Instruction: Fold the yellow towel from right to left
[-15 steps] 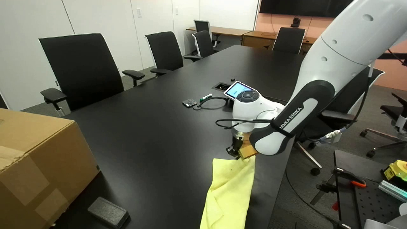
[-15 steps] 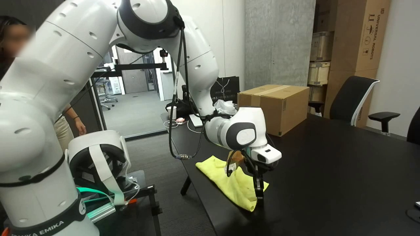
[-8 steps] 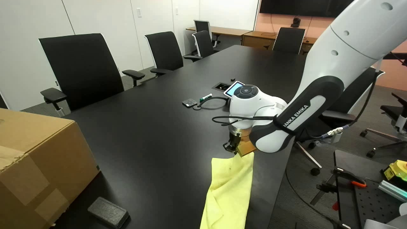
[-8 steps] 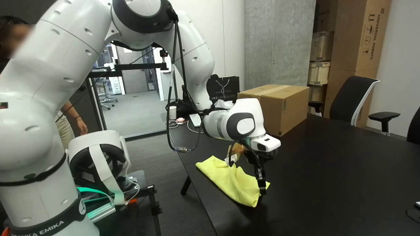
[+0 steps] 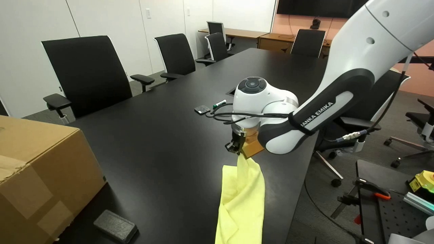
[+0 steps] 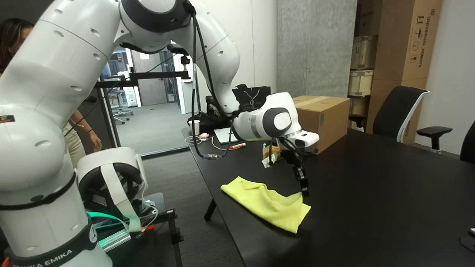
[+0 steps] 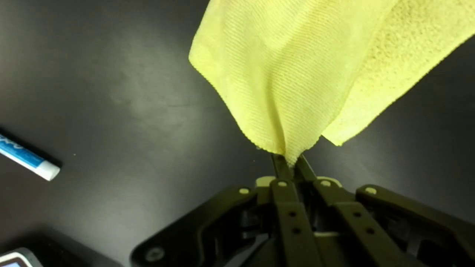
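**Black two-fingered hand [image 7: 292,165] pinches the tip of a pale lemon-yellow cloth towel [image 7: 297,66] above the smooth black desk [image 7: 141,111]**

There it is — fingers [image 7: 307,170] pressed together, cloth caught between them! In the wrist view the towel narrows to a gathered point right in the hand's grip, a crease running back from it, the upper layer showing a fine ribbed weave. A second part of the towel, fluffier in texture, shows at the hand's right in that view, its corner near the fingers.

Over to both exterior views: the hand points down, up off the desk, and the pinched tip is raised with it. The rest of the towel slopes away from the hand and lies rumpled on the desk.

Around the hand — in an exterior view a brown cardboard box [image 5: 51,176] stands well apart from it, a dark grey round-cornered block [image 5: 116,225] sits between box and towel, and beyond the hand lies a slim green-and-white marker [image 5: 219,103].
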Motion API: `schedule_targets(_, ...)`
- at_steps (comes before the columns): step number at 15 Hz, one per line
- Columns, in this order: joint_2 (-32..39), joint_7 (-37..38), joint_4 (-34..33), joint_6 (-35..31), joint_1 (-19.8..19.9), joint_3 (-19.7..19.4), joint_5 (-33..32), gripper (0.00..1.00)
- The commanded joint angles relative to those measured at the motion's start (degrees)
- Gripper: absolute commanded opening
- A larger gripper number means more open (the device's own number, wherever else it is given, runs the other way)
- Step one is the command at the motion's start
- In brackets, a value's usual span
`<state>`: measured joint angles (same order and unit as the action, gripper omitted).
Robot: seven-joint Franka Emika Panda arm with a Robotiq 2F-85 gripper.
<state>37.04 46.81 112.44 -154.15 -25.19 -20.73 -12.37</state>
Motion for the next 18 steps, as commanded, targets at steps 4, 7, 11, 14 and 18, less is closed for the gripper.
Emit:
schedule_targets(4, 1.9, 1.7, -11.8, 4.9, 1.0, 2.2, -1.9, 0.09)
schedule_targets(7, 6.1, 2.0, -18.6, 10.1, 3.1, 4.6, -0.7, 0.09)
schedule_targets(11, 9.4, 3.6, -23.1, 14.3, 5.3, 6.2, -0.4, 0.35)
schedule_targets(14, 9.4, 5.7, -21.9, 14.0, 5.7, 5.7, -1.0, 0.55)
schedule_targets(18, 4.8, 6.1, -14.8, 12.7, 5.7, 5.1, -2.4, 0.86)
